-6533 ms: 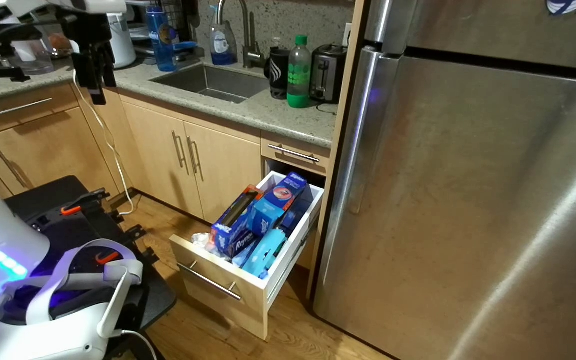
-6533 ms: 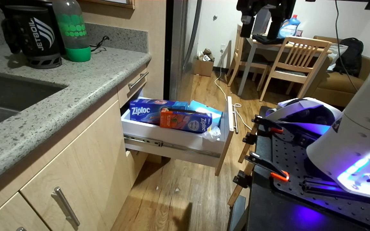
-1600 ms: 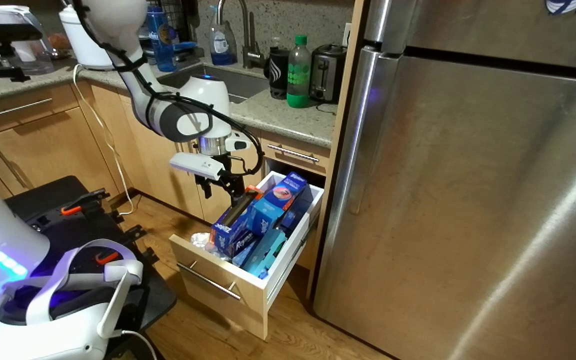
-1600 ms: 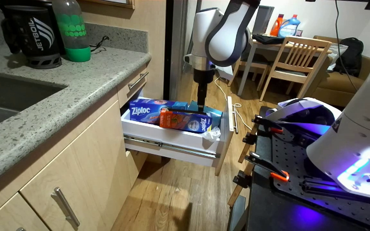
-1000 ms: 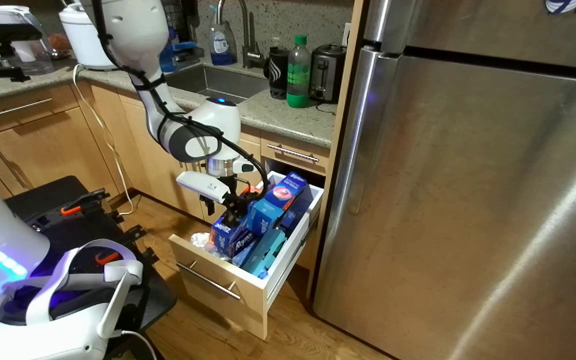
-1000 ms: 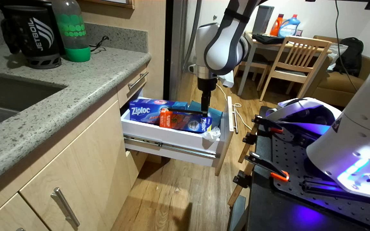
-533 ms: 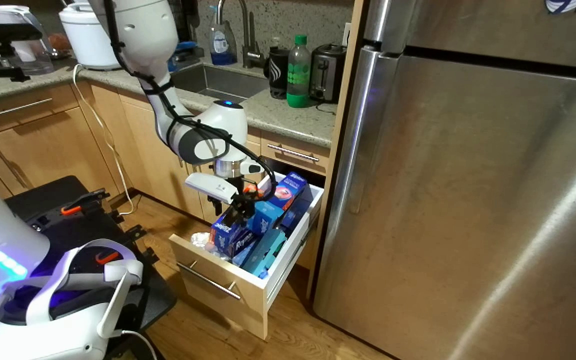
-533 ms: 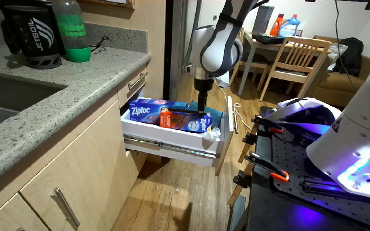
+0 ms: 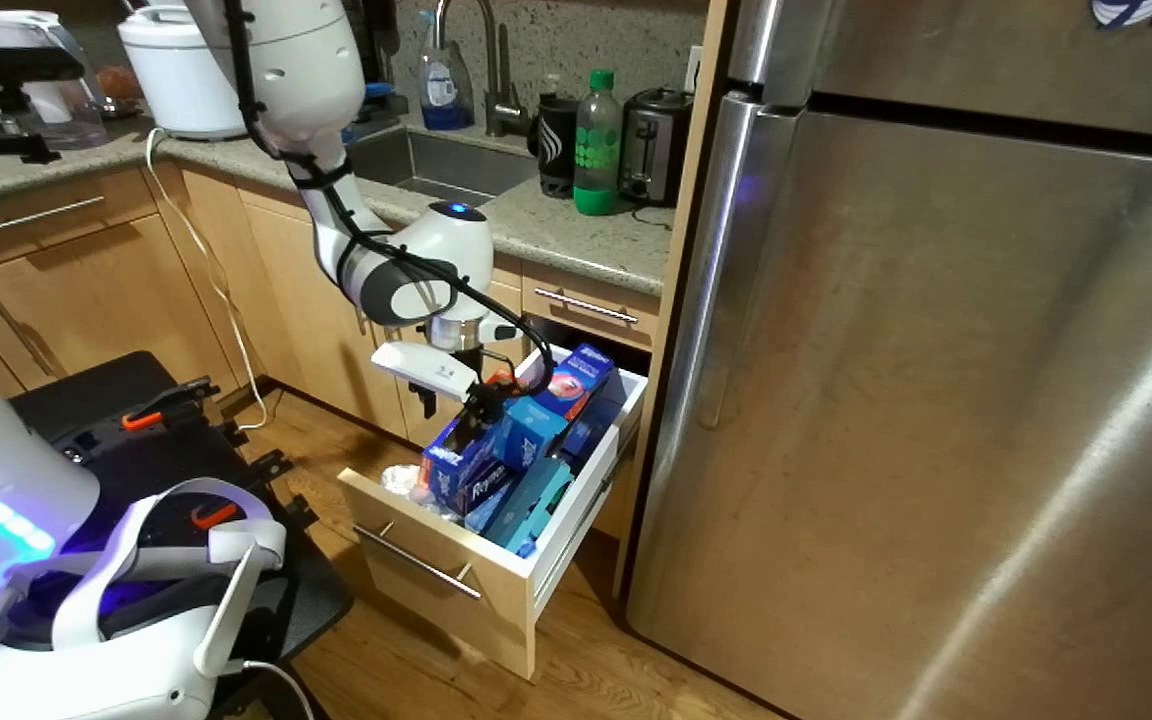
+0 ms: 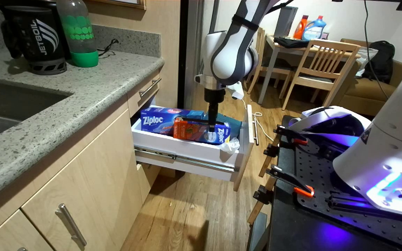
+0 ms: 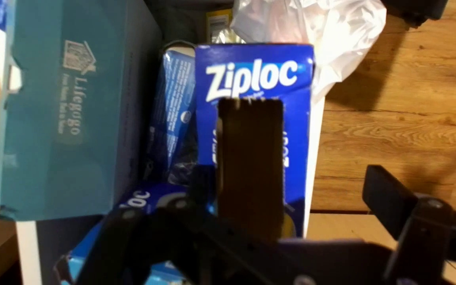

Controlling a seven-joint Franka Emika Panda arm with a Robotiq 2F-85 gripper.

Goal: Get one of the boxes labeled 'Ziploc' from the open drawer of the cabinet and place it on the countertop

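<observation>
Blue cardboard Ziploc box (image 11: 296, 130) lay mid-frame, wrist view; my black gripper (image 11: 291, 188) gaped across it; squeezing risked buckling its slotted top.

Looking down, in an exterior view, past the black desk corner (image 9: 318, 597) to the countertop (image 9: 581, 238). Looking along the countertop's front edge, in an exterior view, from near the sink (image 10: 16, 104). Both exterior views share the open drawer (image 9: 496, 615); the wrist view faces down, close above it.
</observation>
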